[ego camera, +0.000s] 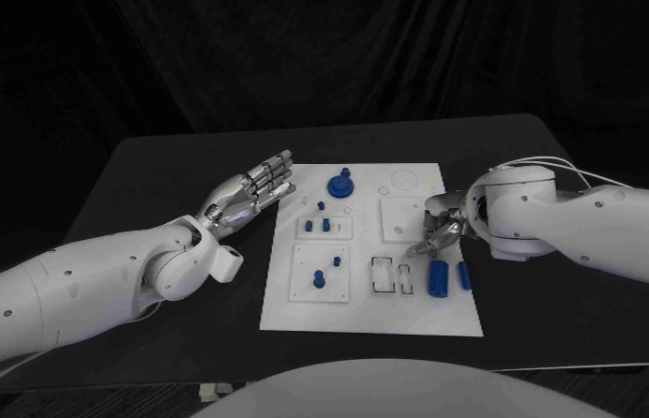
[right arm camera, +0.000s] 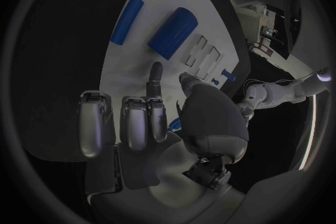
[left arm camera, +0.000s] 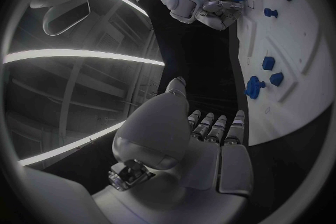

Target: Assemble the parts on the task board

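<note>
The left hand [ego camera: 257,190] hovered flat, fingers straight and side by side, empty, just left of the task board [ego camera: 372,315]. Blue parts [ego camera: 441,277] lay across it. The right hand [ego camera: 441,228] curled over its right edge; whether it pinched anything, I couldn't tell.

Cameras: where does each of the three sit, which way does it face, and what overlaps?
Head view: above, looking down at task board; both arms, left hand, right hand.
Left wrist view: behind left hand, facing the board; right hand beyond.
Right wrist view: behind right hand, over board.
Shared: board, thick blue cylinder.
</note>
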Robot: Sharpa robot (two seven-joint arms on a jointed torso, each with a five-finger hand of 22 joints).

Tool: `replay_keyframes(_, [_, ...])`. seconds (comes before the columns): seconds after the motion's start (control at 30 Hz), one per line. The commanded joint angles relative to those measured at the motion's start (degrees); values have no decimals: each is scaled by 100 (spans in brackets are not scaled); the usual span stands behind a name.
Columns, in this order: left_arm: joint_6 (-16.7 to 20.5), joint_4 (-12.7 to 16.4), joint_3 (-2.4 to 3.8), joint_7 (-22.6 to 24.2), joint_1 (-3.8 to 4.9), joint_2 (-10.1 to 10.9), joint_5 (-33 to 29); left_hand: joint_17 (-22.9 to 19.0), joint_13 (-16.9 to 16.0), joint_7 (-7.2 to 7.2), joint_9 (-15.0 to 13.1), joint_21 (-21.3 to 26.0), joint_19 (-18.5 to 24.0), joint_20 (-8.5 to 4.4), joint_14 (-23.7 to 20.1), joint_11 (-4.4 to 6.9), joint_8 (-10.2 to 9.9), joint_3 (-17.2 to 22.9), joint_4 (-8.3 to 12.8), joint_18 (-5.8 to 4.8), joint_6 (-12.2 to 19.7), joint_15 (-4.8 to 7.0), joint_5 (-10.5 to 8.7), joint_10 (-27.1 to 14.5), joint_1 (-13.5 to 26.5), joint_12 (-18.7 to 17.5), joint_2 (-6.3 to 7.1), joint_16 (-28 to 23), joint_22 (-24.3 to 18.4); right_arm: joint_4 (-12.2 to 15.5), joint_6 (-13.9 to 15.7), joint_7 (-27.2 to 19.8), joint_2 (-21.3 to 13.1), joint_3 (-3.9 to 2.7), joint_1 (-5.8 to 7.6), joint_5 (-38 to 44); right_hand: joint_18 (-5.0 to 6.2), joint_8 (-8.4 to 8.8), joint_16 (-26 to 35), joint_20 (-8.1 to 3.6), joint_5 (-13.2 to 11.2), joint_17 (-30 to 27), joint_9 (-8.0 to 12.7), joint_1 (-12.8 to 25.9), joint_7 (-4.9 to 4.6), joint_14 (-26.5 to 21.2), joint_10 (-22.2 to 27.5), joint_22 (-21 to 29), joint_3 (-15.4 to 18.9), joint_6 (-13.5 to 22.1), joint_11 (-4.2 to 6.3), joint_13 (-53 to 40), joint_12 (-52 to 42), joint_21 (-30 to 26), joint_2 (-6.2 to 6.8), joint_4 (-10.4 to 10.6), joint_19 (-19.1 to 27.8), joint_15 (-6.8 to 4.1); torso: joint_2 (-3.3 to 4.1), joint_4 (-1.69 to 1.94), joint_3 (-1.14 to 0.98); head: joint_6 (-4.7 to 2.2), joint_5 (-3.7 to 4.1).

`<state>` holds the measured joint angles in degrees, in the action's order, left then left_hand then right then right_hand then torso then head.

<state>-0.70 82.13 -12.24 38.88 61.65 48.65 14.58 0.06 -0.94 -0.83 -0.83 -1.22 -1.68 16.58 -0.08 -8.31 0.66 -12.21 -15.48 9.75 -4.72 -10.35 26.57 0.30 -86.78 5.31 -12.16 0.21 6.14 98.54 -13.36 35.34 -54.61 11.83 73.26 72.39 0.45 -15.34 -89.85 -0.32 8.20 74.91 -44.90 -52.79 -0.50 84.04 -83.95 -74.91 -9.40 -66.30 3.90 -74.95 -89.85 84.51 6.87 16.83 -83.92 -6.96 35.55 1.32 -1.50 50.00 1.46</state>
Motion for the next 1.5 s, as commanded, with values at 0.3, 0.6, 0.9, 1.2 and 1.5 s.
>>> replay_keyframes(0.3, [-72,15,5,254,-13,15,-38,-6,-4,-58,-7,-35,-14,9,8,-53,24,35,7,24,-5,-34,29,1,-51,14,-10,-21,11,287,758,-69,-363,-2,107,-98,70,-38,-15,35,-434,1509,-152,233,-5,596,-605,-1356,64,119,-53,-1505,-15,125,9,9,-408,53,0,-1,0,0,17])
replay_keyframes(0.6, [-69,16,5,253,-15,17,-38,-6,-5,-62,-8,-35,-14,10,8,-54,26,37,10,23,-11,-35,32,2,-54,19,-11,-21,10,327,172,58,-499,-1,145,98,69,34,-15,17,-317,1509,-47,433,31,596,-605,-1358,263,-64,-24,-1505,-15,132,-351,-23,-413,30,-1,1,0,0,20])
replay_keyframes(0.9, [-69,23,5,245,-15,24,-38,-6,-6,-66,-10,-36,-15,10,8,-56,27,40,13,22,-18,-35,35,2,-57,26,-11,-21,11,289,-299,120,-405,0,145,163,70,312,-15,6,-218,1509,368,459,54,596,-605,-1357,444,-395,-15,-1505,-15,129,-502,-22,-413,20,-2,1,5,0,10])
replay_keyframes(1.2, [-82,27,5,234,-15,22,-38,-6,-7,-78,-11,-36,-16,10,8,-68,29,46,21,20,-25,-34,41,3,-66,31,-9,-21,13,195,-317,138,-200,0,98,119,81,580,-15,12,-159,1509,696,501,20,596,-605,-1341,561,-450,-34,-1505,-15,81,-603,-27,-391,32,4,6,1,0,19])
replay_keyframes(1.5, [-101,19,5,209,-15,8,-38,-6,-7,-78,-11,-36,-16,10,8,-68,29,46,21,20,-25,-34,41,3,-66,31,-9,-21,13,156,-303,143,-36,0,68,70,90,747,-15,37,-305,1509,900,595,-22,596,-605,-1329,707,-452,-64,-1505,-15,47,-599,-13,-376,59,3,7,2,0,22])
